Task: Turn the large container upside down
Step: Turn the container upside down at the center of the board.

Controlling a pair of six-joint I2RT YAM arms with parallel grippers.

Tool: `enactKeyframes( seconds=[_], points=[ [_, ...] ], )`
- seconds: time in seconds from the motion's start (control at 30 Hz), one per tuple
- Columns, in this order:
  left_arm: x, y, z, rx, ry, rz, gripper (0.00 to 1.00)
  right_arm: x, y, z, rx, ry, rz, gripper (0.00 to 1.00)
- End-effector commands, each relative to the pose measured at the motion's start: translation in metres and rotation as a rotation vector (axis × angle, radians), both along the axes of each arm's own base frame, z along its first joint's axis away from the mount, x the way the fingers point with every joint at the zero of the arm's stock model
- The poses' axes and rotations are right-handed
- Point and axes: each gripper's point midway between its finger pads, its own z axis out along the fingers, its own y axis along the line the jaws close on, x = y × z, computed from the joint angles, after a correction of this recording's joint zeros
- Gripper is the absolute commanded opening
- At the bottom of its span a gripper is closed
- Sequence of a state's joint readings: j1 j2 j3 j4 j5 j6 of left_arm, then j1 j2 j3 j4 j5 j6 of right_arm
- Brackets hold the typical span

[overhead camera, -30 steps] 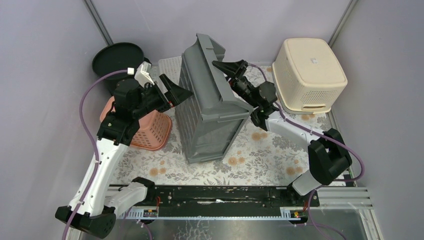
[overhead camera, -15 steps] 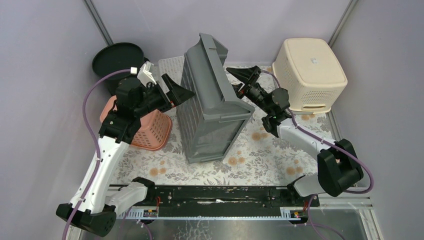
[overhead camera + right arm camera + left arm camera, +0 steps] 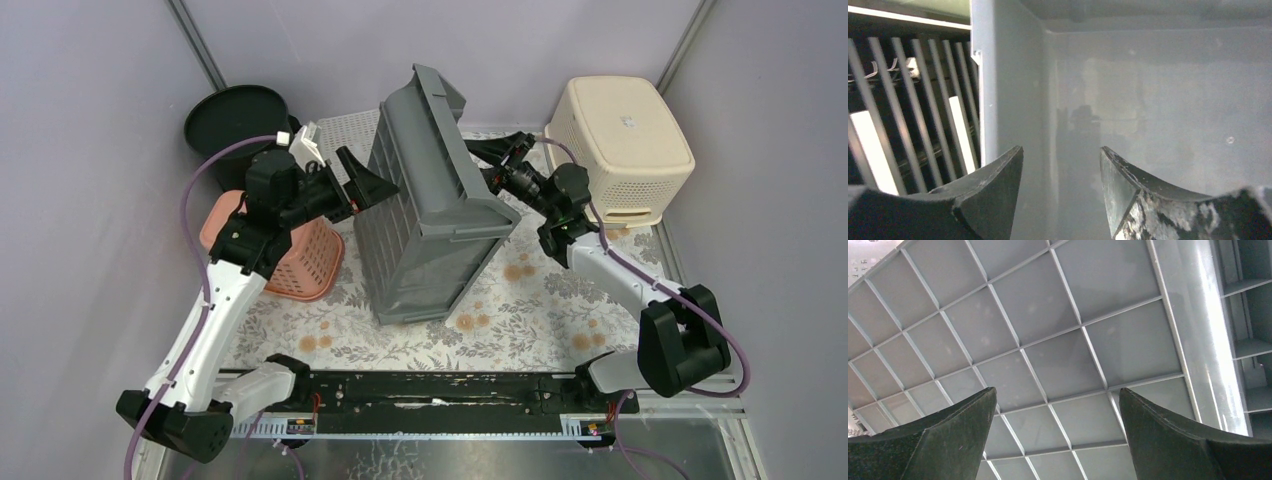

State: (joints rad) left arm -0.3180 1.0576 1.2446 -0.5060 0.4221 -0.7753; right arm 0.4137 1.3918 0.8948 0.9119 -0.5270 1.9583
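The large grey slatted container (image 3: pixel 430 200) stands tipped on one end in the middle of the table, leaning to the right. Its opening faces right and its ribbed bottom faces left. My left gripper (image 3: pixel 378 187) is open, with its fingertips at the gridded bottom (image 3: pixel 1048 330); in the left wrist view my left gripper (image 3: pixel 1058 405) holds nothing. My right gripper (image 3: pixel 492 160) is open at the container's open side near its upper rim. In the right wrist view my right gripper (image 3: pixel 1062 160) faces the container's smooth inside.
An upturned cream basket (image 3: pixel 620 145) sits at the back right, close behind my right arm. A pink basket (image 3: pixel 300 260) lies under my left arm. A black round bin (image 3: pixel 235 115) and a white perforated tray (image 3: pixel 345 130) are at the back left. The floral cloth (image 3: pixel 530 300) covers the table.
The container has tipped further to the right. My left gripper has followed it rightward against its bottom. My right gripper has drawn back to the right along the open side.
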Motion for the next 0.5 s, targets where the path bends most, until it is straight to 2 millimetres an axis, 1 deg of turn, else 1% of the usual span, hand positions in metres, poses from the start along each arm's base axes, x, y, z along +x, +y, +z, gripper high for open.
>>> enactKeyframes(
  seconds=[0.0,0.23,0.47],
  points=[
    [0.002,-0.009,0.012,-0.026,-0.060,-0.035,1.00,-0.017,0.000,0.031,-0.092,-0.143,0.030,0.63],
    [0.002,-0.016,0.007,-0.023,-0.050,-0.051,1.00,-0.013,-0.008,0.034,-0.234,-0.204,0.015,0.65],
    [0.003,-0.035,-0.001,-0.007,-0.033,-0.089,1.00,-0.012,-0.009,0.028,-0.424,-0.284,0.059,0.70]
  ],
)
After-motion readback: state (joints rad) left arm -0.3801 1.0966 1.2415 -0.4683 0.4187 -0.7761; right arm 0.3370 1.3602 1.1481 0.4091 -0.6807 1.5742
